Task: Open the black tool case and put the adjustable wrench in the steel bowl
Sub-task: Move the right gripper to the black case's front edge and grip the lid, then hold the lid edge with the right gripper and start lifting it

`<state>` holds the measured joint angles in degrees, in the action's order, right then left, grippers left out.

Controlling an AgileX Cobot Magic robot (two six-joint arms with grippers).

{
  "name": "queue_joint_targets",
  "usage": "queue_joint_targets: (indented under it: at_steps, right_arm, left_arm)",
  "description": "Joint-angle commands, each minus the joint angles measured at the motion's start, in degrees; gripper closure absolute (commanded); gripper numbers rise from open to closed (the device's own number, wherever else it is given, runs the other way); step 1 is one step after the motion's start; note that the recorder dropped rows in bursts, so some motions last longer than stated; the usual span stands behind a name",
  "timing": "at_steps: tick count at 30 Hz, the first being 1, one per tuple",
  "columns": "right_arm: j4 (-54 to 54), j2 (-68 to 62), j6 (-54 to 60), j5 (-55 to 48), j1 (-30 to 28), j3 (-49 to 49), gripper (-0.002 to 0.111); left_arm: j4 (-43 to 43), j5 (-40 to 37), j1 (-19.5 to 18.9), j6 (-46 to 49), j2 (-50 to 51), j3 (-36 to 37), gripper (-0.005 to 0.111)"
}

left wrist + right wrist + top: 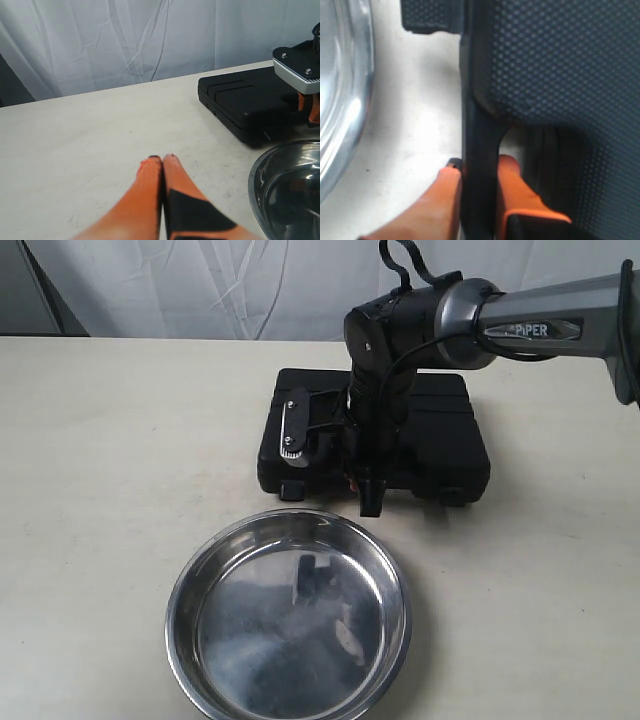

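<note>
The black tool case (440, 430) lies closed on the table behind the steel bowl (290, 615), which holds nothing. My right gripper (368, 485) points down at the case's front edge. In the right wrist view its orange fingers (440, 200) are shut on the case's built-in handle (479, 145), one on each side of the bar. The adjustable wrench is hidden. My left gripper (162, 159) hovers shut over bare table, left of the bowl (287, 190) and case (250, 102), holding nothing.
A latch (293, 490) sticks out of the case's front edge near the bowl rim, and another (452, 498) sits further right. White cloth hangs behind the table (100, 460). The right arm (540, 325) reaches in from the right above the case.
</note>
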<state>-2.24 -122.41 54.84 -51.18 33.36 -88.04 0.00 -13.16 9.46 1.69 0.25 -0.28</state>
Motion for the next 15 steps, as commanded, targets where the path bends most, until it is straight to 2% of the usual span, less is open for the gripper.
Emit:
queue_joint_targets:
  at_steps: [1,15]
  right_arm:
    - [0.2,1.9,0.4,1.5,0.1,-0.3,0.108]
    - [2.2,4.9,-0.7,2.5,0.0,-0.3,0.108]
  left_arm:
    - [0.0,0.2,0.4,0.0,-0.2,0.3,0.106]
    - [0.0,0.2,0.4,0.0,-0.2,0.3,0.106]
